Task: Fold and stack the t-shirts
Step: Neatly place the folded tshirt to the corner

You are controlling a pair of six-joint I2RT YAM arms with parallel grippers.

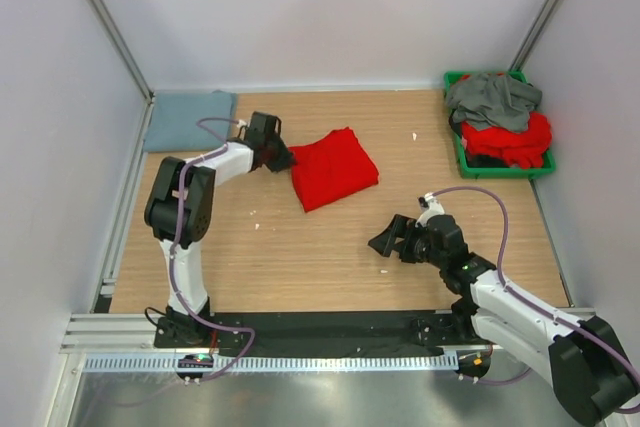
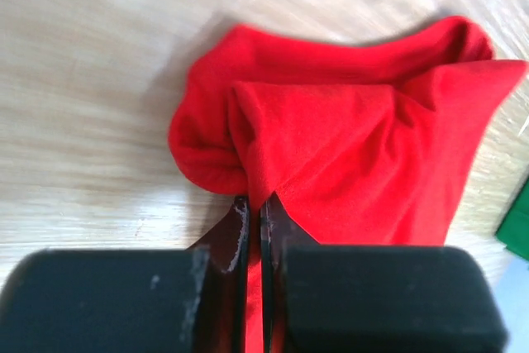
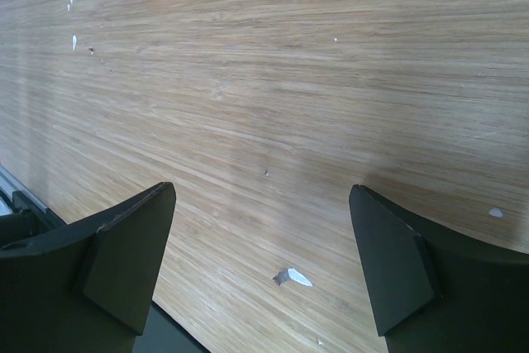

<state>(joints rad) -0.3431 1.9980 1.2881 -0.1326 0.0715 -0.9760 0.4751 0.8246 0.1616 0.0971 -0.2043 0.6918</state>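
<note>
left pincer (image 2: 254, 204) is clenched on the left edge of the red t-shirt (image 2: 355, 146), which spreads to the right of it on the table (image 2: 83, 80). right pincer (image 3: 260, 204) hangs released over the wood, the shirt well ahead to its left.

A folded shirt (image 1: 335, 169) lies on the bench (image 1: 330, 277), just behind its middle. Another shirt (image 1: 188, 119) lies flat in the far left corner. A bin (image 1: 462, 155) stands in the far right corner with a heap of shirts (image 1: 500, 117) in it. The left jaws grip the folded shirt's left edge. The right jaws are nearer and further right, well apart from it.
</note>
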